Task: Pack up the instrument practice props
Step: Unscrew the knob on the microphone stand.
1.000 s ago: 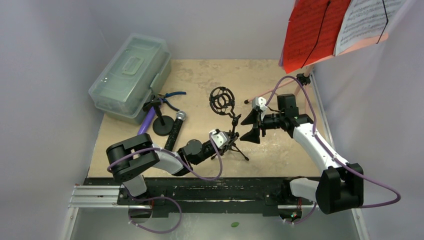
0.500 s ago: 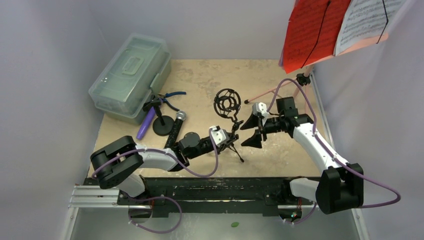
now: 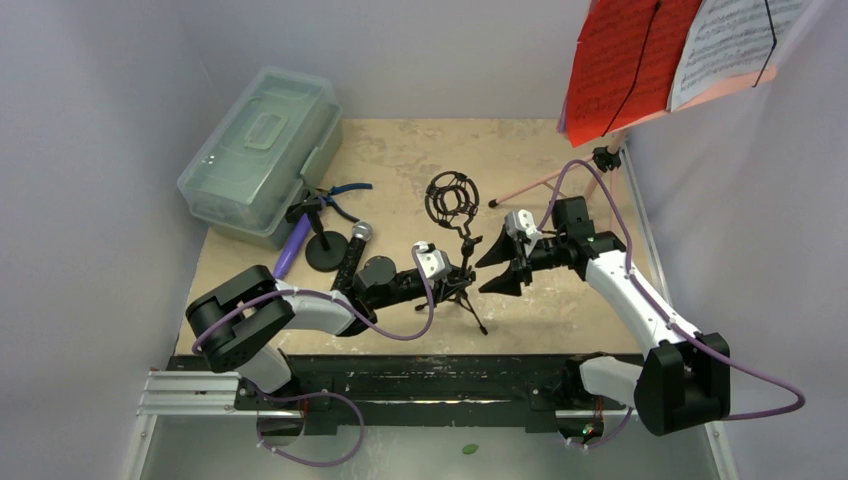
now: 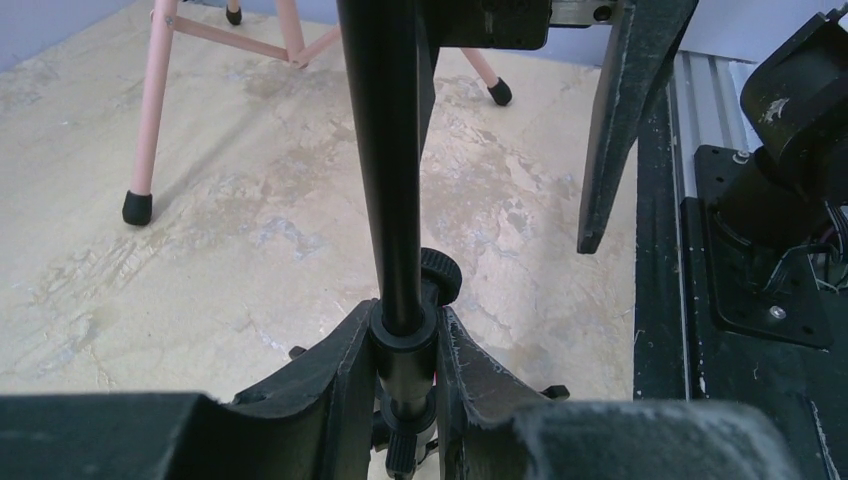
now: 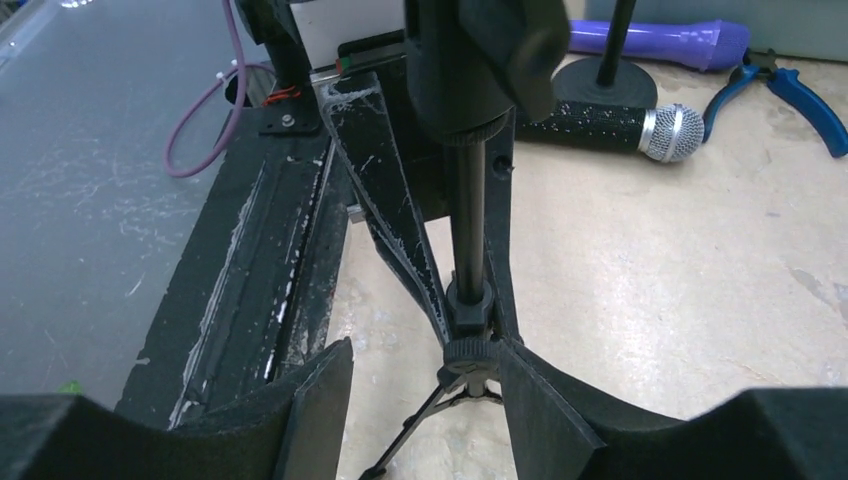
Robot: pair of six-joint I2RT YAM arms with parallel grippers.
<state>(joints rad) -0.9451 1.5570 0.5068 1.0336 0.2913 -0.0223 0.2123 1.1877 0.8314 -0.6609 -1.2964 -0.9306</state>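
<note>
Tan tabletop [image 3: 400, 160]: your L gripper [image 4: 405, 370] clamps mic tripod [image 3: 465, 250] low on stem; R gripper [image 3: 495, 267] gapes wide just beside it. Nothing packed yet: case [image 3: 262, 150] shut; purple mic [image 3: 292, 248], black mic [image 3: 349, 264], music stand [image 3: 530, 187], pages [image 3: 620, 60] all out.

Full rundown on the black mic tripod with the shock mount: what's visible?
The mic tripod is all black: a slim smooth pole, a ring-shaped shock mount on top, a thumbscrew collar, thin legs splayed below. It stands roughly upright. The left gripper has its jaws shut on the pole at the collar; the right gripper is open beside it.
</note>
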